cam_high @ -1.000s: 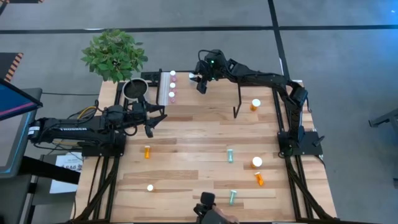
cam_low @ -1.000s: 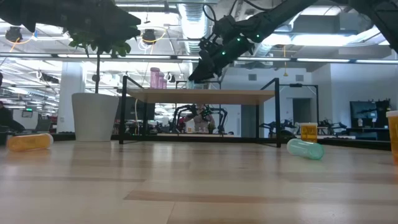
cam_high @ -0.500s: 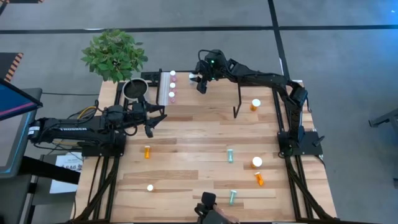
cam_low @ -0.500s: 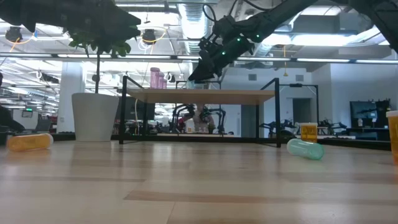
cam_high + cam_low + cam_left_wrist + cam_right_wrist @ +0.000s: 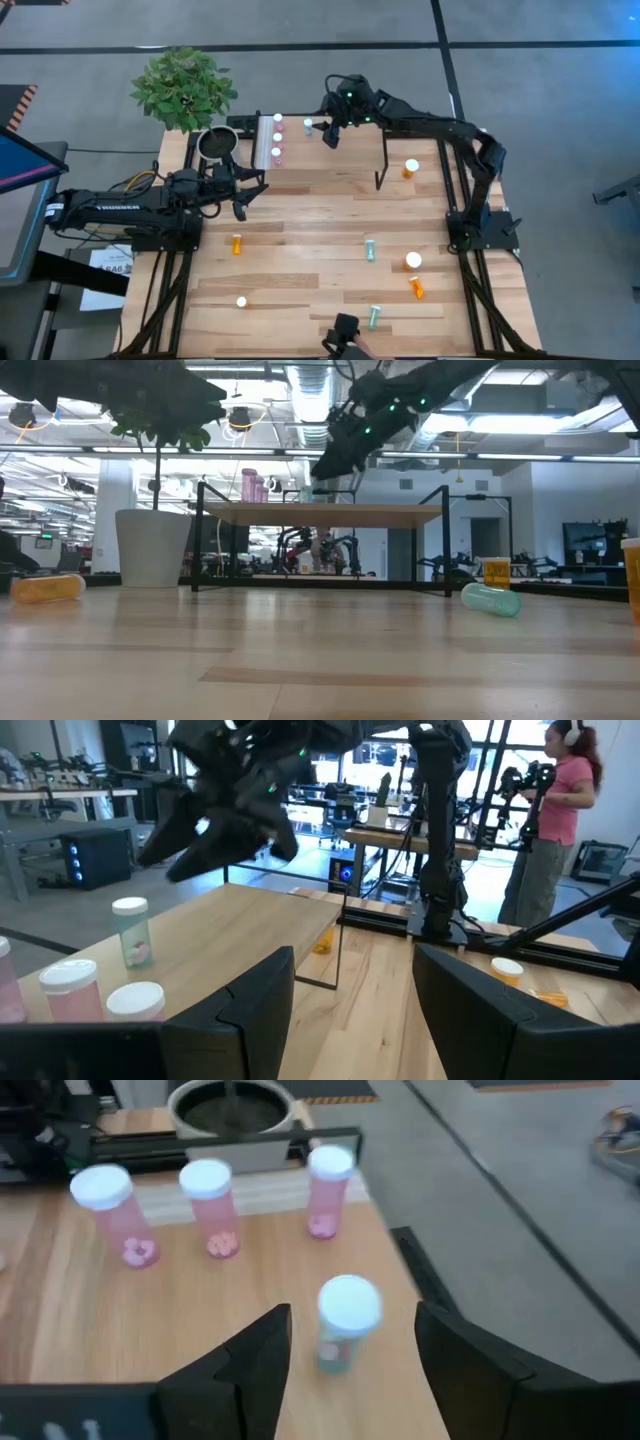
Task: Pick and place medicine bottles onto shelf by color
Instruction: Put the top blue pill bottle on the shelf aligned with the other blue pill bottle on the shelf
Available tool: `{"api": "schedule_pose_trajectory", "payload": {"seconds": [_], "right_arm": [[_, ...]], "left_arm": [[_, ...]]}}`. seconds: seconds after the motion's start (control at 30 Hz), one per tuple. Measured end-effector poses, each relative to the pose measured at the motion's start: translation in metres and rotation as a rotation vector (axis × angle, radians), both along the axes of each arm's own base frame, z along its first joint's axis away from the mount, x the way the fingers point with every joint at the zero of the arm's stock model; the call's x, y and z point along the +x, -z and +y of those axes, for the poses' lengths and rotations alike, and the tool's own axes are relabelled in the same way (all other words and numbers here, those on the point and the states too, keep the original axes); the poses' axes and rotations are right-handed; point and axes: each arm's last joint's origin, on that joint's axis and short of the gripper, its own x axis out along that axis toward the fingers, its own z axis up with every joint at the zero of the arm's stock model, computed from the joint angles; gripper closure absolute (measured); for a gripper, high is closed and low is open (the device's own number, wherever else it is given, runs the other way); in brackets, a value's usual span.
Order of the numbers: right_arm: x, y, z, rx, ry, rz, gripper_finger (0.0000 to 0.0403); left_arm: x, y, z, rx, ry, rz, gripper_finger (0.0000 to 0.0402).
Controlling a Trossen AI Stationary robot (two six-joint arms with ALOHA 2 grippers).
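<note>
The shelf stands at the table's far side, with a white strip along its left edge. Three pink bottles stand in a row on it, and they also show in the right wrist view. A teal bottle stands upright on its base on the shelf, also in the right wrist view. My right gripper is open and empty above the shelf, just right of the teal bottle and clear of it. My left gripper is open and empty at the table's left, near the shelf's left end.
On the table lie an orange bottle, two teal ones and a small orange one. Larger orange bottles are at the right. A white-capped vial stands near left. A plant pot stands beside the shelf.
My right gripper has gone up and a little toward the table's right edge, away from the teal bottle. The teal bottle stays upright on the shelf.
</note>
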Motion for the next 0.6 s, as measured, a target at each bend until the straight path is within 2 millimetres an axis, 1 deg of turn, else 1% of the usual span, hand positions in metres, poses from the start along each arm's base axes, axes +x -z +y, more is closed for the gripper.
{"api": "schedule_pose_trajectory", "payload": {"seconds": [0.13, 0.27, 0.33, 0.47, 0.6], "right_arm": [[-0.017, -0.021, 0.014, 0.024, 0.0, 0.027, 0.0169], [-0.039, -0.037, 0.04, 0.11, 0.027, 0.129, 0.017], [-0.049, -0.041, 0.058, 0.142, 0.044, 0.194, 0.017], [-0.066, -0.043, 0.102, 0.148, 0.071, 0.271, 0.017], [-0.079, -0.034, 0.146, 0.173, 0.09, 0.273, 0.0171]], "left_arm": [[0.0, 0.0, 0.0, -0.004, 0.0, -0.002, 0.0208], [0.0, 0.0, -0.001, -0.025, 0.033, -0.011, 0.0208], [0.0, -0.001, -0.002, -0.027, 0.057, -0.014, 0.0208], [0.001, 0.0, -0.003, -0.039, 0.085, -0.016, 0.0208], [0.001, 0.0, -0.007, -0.086, 0.135, -0.016, 0.0208]]}}
